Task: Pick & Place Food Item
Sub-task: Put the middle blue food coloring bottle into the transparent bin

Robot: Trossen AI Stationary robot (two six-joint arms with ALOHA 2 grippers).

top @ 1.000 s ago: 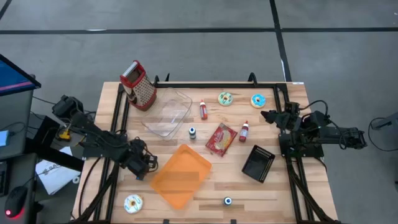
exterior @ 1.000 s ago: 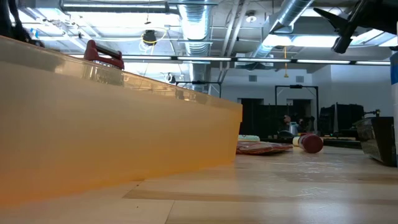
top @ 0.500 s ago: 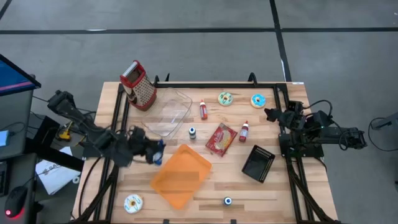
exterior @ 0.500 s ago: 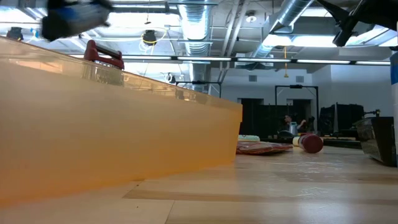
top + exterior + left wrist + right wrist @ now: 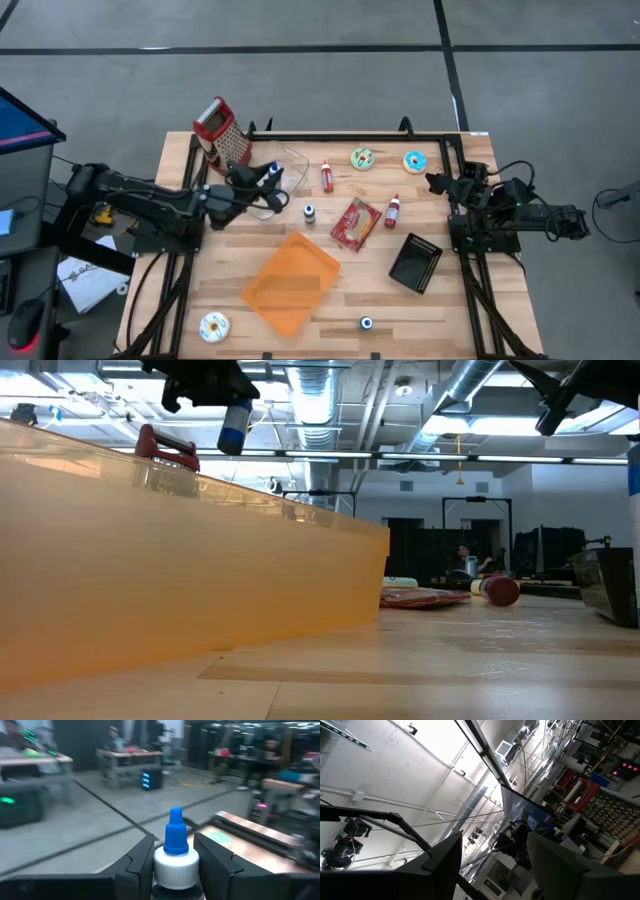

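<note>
- The left gripper (image 5: 262, 180) was clamped on a small blue-capped bottle (image 5: 174, 851), its two fingers (image 5: 142, 861) pressed to either side of the white collar below the blue nozzle.
- From above, the bottle hung over the clear glass dish (image 5: 290, 166) at the back left of the wooden table (image 5: 450, 310), just beside the box grater (image 5: 222, 137); in the low view it showed well above the table top.
- I judged this the carrying step: the item was lifted and in the air, not yet set down.
- The task names no destination. The glass dish lay directly beneath, and the orange tray (image 5: 292, 281) lay nearer the front, so I could not tell which was meant.
- The next move would call for bringing the bottle squarely over the chosen container, tipping the gripper downward, lowering and only then letting go.
- The right gripper (image 5: 492, 857) waited with fingers spread and nothing between them, tucked back at the table's right edge, pointing up toward the ceiling.
</note>
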